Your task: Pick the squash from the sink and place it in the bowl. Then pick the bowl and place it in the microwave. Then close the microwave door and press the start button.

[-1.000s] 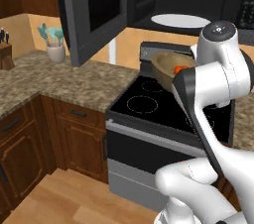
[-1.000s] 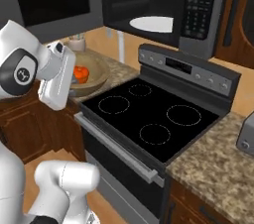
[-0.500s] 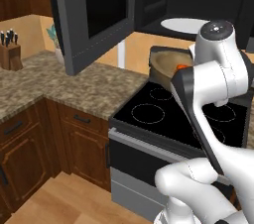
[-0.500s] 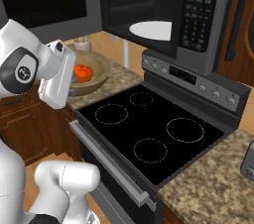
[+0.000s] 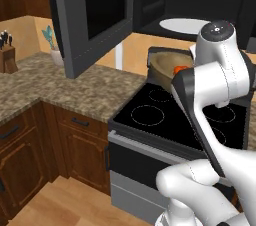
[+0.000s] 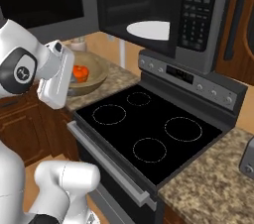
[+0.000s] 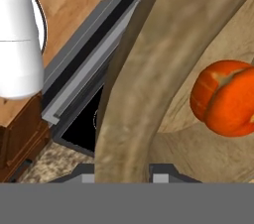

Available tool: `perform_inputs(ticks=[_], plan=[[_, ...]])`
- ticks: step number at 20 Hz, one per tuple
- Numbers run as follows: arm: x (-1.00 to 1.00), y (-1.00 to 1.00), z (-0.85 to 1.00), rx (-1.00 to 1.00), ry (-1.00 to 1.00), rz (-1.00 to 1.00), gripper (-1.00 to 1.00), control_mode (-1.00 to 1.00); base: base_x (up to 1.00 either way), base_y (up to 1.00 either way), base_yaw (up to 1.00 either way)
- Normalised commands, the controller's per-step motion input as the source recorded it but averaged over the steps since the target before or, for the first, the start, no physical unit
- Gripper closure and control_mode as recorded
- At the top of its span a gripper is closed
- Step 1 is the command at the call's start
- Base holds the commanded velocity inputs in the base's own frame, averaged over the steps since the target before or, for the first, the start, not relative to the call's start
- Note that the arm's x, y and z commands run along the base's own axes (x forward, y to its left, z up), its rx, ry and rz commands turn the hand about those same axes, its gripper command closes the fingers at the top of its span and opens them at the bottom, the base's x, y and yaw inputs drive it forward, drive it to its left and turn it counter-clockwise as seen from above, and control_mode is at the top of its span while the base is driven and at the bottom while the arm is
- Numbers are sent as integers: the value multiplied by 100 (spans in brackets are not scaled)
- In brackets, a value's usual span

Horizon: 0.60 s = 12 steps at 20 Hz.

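Bowl [image 7: 129, 99]: jaws are pinching its rim, one finger either side, carrying it level so nothing spills. Squash [image 7: 225, 96]: sitting inside, just beyond the jaws. Microwave [image 6: 163, 10]: standing open ahead, awaiting the load.

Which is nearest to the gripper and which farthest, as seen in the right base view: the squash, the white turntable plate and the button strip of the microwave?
1. The squash, in the bowl that the gripper holds by its rim.
2. The white turntable plate, inside the open microwave, up and to the right.
3. The button strip, farther right still.
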Motion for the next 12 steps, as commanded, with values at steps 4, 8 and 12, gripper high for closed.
perform_inputs(ticks=[4,8,12], plan=[[0,0,0,0,0,0,100,100,6,0,-17],[0,0,6,0,-2,0,100,-100,1,0,0],[-8,0,43,-3,-12,0,100,-100,0,0,0]])
